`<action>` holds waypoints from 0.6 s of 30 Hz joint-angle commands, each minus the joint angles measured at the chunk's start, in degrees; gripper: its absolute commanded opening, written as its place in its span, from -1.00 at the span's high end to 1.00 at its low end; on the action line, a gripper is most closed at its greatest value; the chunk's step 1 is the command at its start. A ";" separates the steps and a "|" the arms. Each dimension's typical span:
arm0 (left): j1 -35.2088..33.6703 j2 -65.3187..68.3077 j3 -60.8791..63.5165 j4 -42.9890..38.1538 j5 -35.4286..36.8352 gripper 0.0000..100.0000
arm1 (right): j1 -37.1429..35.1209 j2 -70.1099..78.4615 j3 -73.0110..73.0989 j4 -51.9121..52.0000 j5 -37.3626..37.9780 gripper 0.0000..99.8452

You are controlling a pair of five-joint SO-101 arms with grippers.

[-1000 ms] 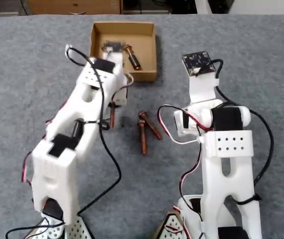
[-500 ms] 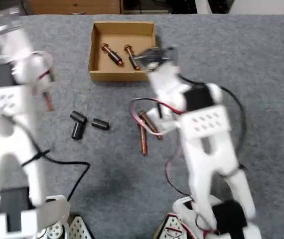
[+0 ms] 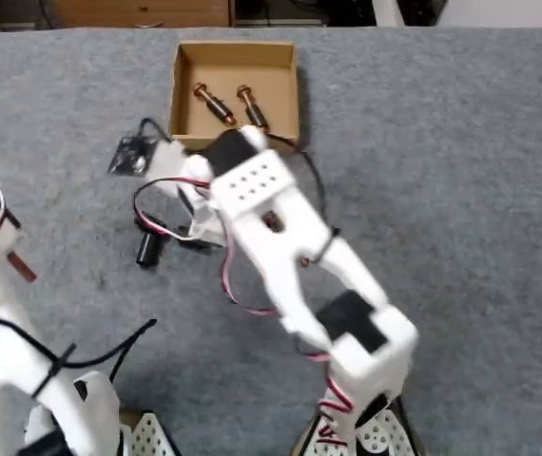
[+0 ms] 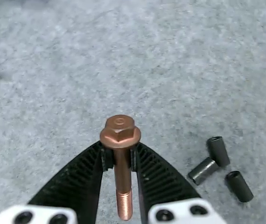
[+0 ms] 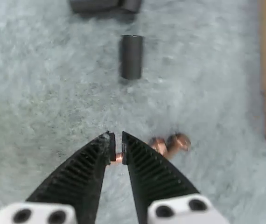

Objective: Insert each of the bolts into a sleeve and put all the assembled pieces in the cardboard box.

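grey carpet (image 4: pixel 193 56), left pincer (image 4: pixel 120 157) pinching bolt (image 4: pixel 120 135), right pincer (image 5: pixel 116 142) almost closed, half hiding two bolts (image 5: pixel 160 145)

I find no letters, numbers, labels or signs that I can read anywhere here. The head of the bolt (image 4: pixel 120 128) that I hold carries a faint round stamped mark at its centre, but it is too small for me to make out.
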 commanded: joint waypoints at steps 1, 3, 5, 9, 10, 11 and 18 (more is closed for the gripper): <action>-1.14 -5.76 4.31 -2.99 -0.53 0.96 | -1.01 6.81 -9.45 1.93 2.81 0.89; -0.79 -7.43 7.74 -4.22 -0.26 0.96 | -0.92 11.12 -14.02 2.64 2.81 0.79; -0.97 -8.66 10.81 -5.98 -0.18 0.96 | -1.10 15.16 -18.77 3.78 3.43 0.68; -2.99 -9.10 13.54 -7.74 1.32 0.96 | -1.19 22.11 -27.82 6.59 4.04 0.56; -3.52 -9.01 13.89 -8.09 1.41 0.96 | -1.19 23.60 -29.93 7.21 4.04 0.56; -4.22 -9.01 14.15 -8.53 1.41 0.96 | -1.19 25.01 -31.78 7.82 4.04 0.56; -5.36 -9.01 14.42 -8.44 1.41 0.96 | -2.15 32.57 -41.98 8.70 -3.52 0.57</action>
